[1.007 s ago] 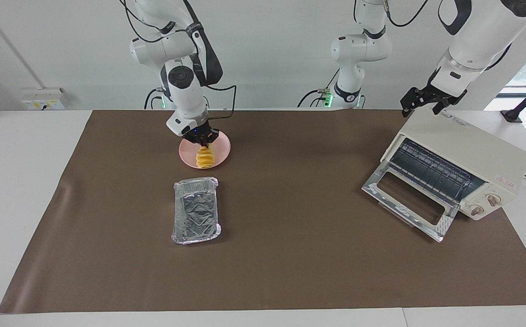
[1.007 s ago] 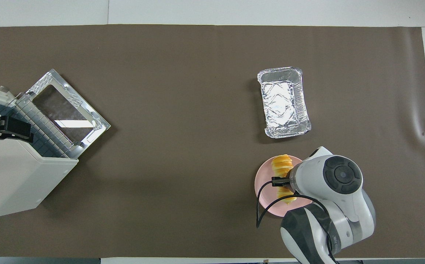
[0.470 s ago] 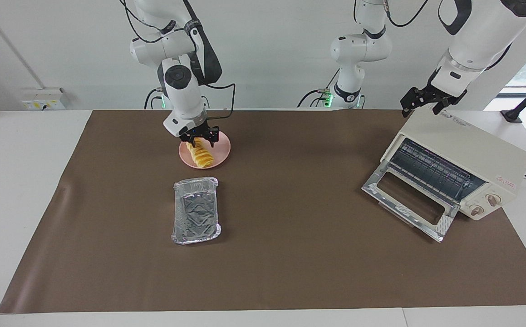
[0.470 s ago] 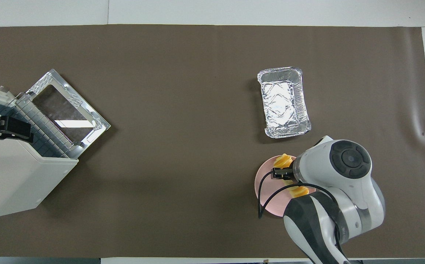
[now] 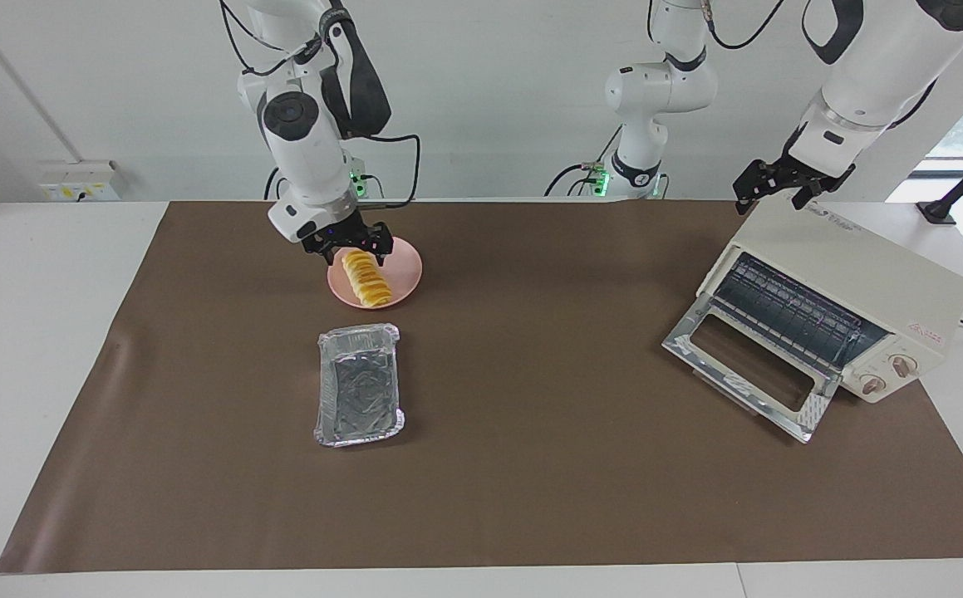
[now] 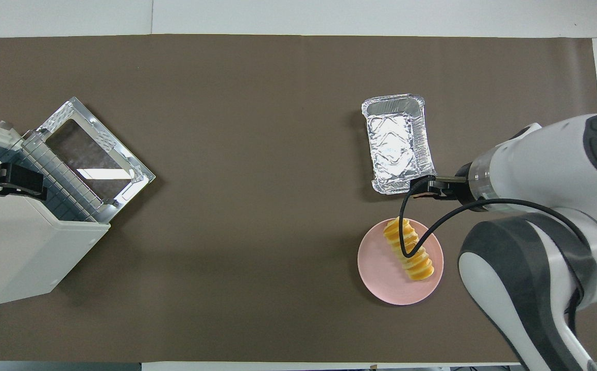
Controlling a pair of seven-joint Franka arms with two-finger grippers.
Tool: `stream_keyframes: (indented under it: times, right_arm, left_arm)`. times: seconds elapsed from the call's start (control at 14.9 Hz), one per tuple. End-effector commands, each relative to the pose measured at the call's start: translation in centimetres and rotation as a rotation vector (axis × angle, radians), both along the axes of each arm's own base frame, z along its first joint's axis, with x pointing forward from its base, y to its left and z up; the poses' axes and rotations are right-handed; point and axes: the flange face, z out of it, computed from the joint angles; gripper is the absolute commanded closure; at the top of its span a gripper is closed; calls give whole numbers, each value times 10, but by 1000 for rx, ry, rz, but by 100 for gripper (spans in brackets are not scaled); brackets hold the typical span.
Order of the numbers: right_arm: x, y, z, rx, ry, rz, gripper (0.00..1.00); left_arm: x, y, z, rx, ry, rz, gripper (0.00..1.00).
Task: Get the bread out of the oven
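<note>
You see a golden-yellow bread (image 5: pixel 364 278) with stripy ridges on a pink plate (image 5: pixel 404 267). The foil tray (image 5: pixel 359 384) is shiny silver and all crinkly. The oven (image 5: pixel 838 292) is cream-white, with a shiny silver door (image 5: pixel 747 367), a dark wire rack (image 5: pixel 788 314) and two pale knobs. A plain brown mat (image 5: pixel 531 465) covers the white table (image 5: pixel 41 249). Both arms are white and dark grey, with black fingers on the right gripper (image 5: pixel 354 240) and the left gripper (image 5: pixel 776 188).
</note>
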Motion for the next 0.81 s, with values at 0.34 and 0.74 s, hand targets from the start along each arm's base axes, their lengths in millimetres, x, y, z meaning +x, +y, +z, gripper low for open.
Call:
stream_keyframes:
  times: [0.34,0.74]
  right_arm:
    - [8,-31,104,-150,-22,255,0]
    - [3,-75,91,-134,28,352,0]
  left_arm:
    - [-5,2,3,-16,1,7,0]
    - [-5,2,3,-16,3,7,0]
